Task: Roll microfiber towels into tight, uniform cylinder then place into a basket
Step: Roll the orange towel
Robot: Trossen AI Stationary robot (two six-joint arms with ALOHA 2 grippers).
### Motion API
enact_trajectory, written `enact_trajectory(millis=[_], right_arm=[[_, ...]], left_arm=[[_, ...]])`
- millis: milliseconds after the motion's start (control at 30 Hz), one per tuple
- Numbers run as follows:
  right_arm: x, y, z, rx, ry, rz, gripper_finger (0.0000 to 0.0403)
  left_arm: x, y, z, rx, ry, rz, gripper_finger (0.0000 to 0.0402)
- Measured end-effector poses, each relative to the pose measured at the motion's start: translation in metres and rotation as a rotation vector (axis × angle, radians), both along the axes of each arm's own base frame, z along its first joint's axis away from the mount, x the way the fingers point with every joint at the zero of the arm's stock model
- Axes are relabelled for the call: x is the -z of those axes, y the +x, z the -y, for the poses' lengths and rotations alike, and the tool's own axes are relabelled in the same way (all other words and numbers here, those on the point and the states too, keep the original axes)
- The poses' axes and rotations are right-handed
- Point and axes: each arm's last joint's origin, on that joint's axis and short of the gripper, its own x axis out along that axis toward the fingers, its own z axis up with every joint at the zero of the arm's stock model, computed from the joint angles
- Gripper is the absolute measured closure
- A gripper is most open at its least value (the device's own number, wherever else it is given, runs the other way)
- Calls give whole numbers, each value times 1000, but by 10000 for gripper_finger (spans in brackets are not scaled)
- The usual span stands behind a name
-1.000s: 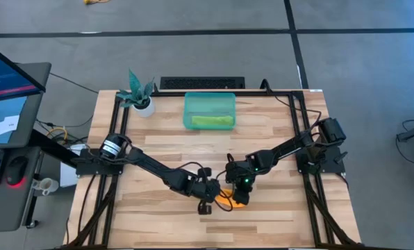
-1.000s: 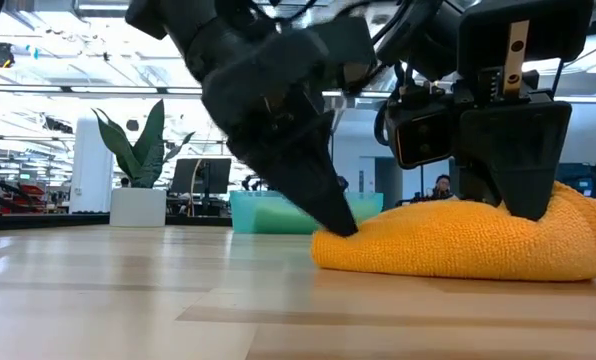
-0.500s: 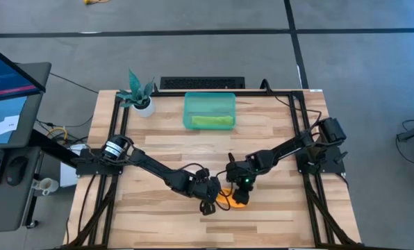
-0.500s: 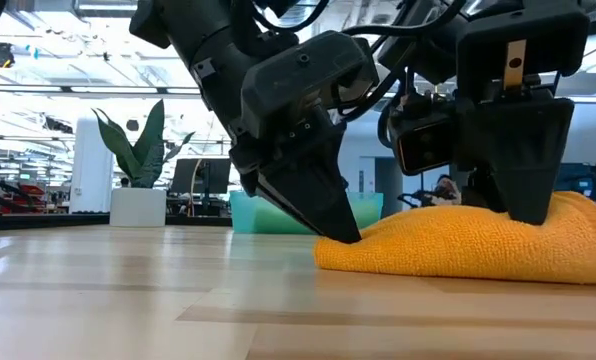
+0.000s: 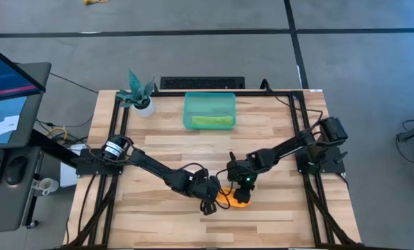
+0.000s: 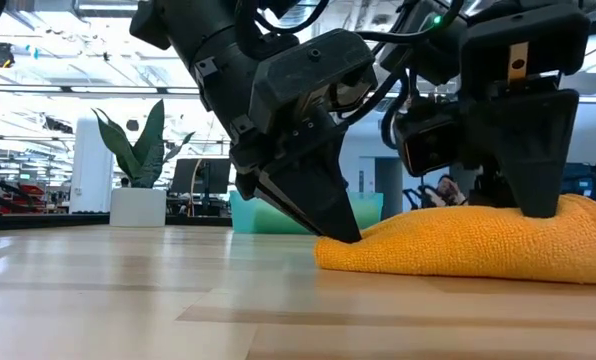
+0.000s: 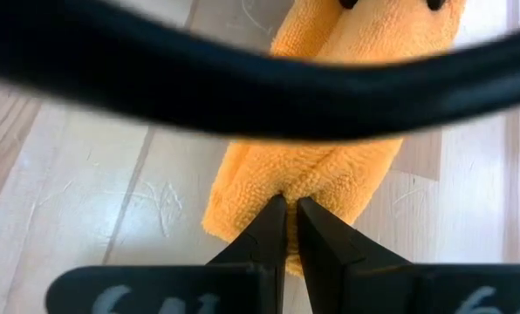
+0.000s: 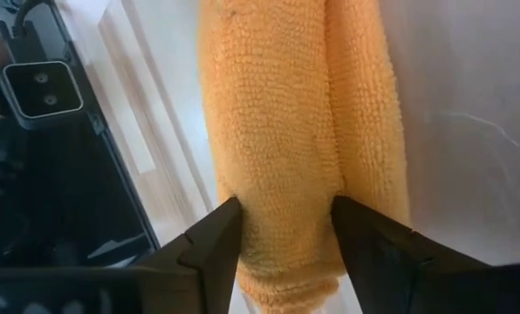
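Orange microfiber towel [image 6: 468,245]: one, rolled into a loose log, lying on the wooden surface [image 5: 158,149] toward its near edge, between my two arms (it also filled most of both wrist views). It looked soft and somewhat flattened in the low view, not a firm cylinder.

Left end effector [image 7: 288,209]: down at one end of the orange roll, fingers pinched nearly together on a fold of the cloth; in the low view its dark wedge-shaped tip [image 6: 328,215] touched the roll where it met the surface.

Right end effector [image 8: 286,218]: set over the other end of the roll, its fingers [image 8: 212,240] spread to either side of the cloth and straddling it. I could not tell whether they were pressing on the towel or merely beside it.

Basket [image 5: 209,111]: translucent teal, rectangular, standing at the far side of the surface, well apart from both arms.

Green towel [image 5: 210,121]: one, lime, lying rolled inside the basket along its nearer wall.

Potted plant [image 5: 139,96]: white pot, teal leaves, just beside the basket at the far left corner.

Keyboard [image 5: 201,83]: dark, beyond the surface's far edge, behind the basket.
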Motion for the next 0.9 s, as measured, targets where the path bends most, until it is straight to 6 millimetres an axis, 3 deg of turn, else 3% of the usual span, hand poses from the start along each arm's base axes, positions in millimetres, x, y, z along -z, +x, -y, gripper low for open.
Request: enact_trajectory(millis=[233,433,667,900], right_arm=[[-20,-12,5,38,-112,-6,199],[-48,-23,2,42,-193,104,198],[-77,-40,-21,-52,-335,335,198],[-79,-47,-48,-51,-591,508,212]], left_arm=[[0,1,0,-5,-7,15,385],[0,1,0,-12,5,24,385],[0,2,0,-13,6,26,385],[0,2,0,-14,6,28,385]])
